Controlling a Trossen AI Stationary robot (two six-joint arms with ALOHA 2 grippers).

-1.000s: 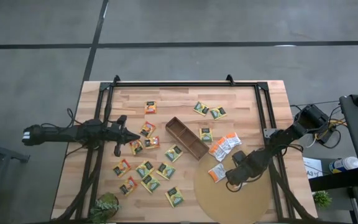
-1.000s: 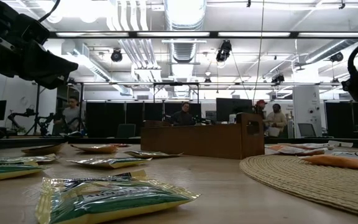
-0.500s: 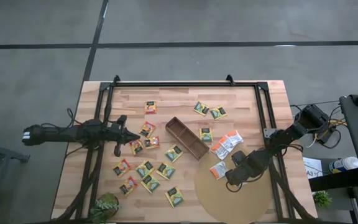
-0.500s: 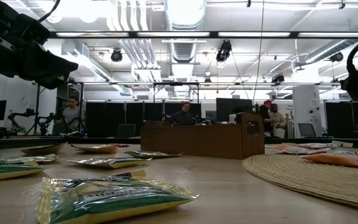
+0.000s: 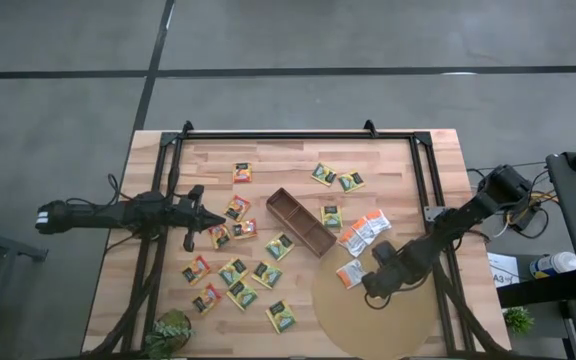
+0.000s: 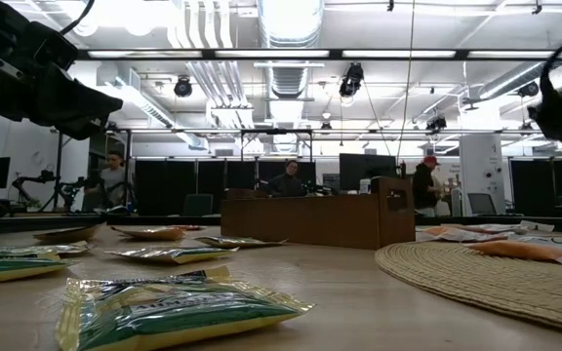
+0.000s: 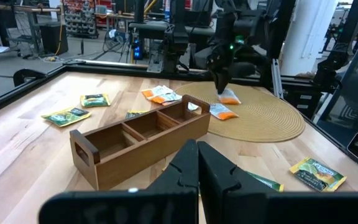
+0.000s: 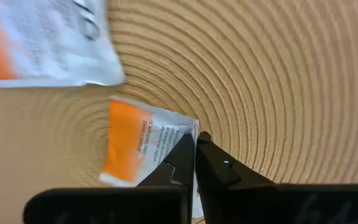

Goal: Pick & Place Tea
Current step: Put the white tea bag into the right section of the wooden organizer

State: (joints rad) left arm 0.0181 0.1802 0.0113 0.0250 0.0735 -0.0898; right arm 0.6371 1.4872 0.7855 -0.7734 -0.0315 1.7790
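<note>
Right gripper (image 8: pixel 195 144) low over big round woven tan mat (image 5: pixel 408 325), fingers pressed together, pinching edge of small flat white-and-orange tea sachet (image 8: pixel 143 149) just lifted off mat. Sachet body extends sideways from jaws. Left gripper (image 7: pixel 197 163) shut, empty, well apart beyond brown oblong wooden box (image 7: pixel 138 138).
</note>
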